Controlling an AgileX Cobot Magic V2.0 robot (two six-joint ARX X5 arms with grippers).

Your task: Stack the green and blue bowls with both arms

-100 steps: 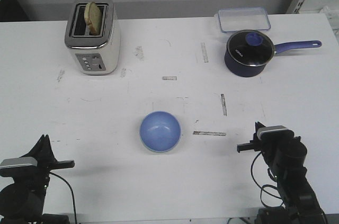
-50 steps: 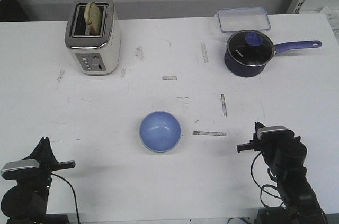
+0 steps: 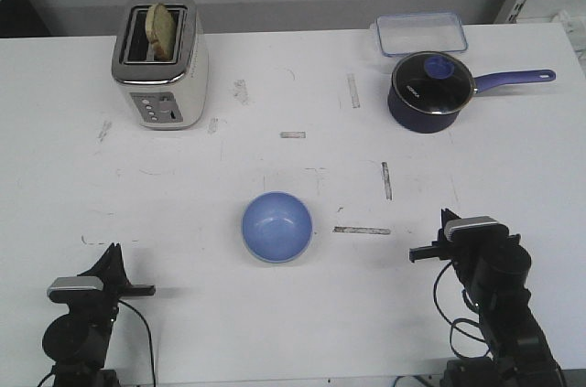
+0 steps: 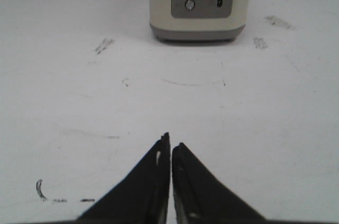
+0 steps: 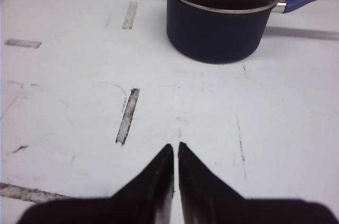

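Note:
The light blue bowl [image 3: 276,227] sits upright on the white table [image 3: 302,85], near the middle and toward the front. A thin pale rim shows under its near edge; no separate green bowl is in view. My left gripper [image 3: 113,252] is at the front left, shut and empty, well left of the bowl. In the left wrist view the gripper [image 4: 170,142] has its jaws together over bare table. My right gripper [image 3: 446,219] is at the front right, shut and empty, right of the bowl. In the right wrist view the gripper [image 5: 176,147] is also closed.
A cream toaster [image 3: 162,62] with a slice of bread stands at the back left; it also shows in the left wrist view [image 4: 198,2]. A navy saucepan [image 3: 431,91] with a glass lid and a clear container [image 3: 421,33] stand at the back right. The saucepan [image 5: 220,15] faces the right gripper.
My left arm has shifted to the right along the front edge and sits lower in the front view. The right arm and the bowl have not moved.

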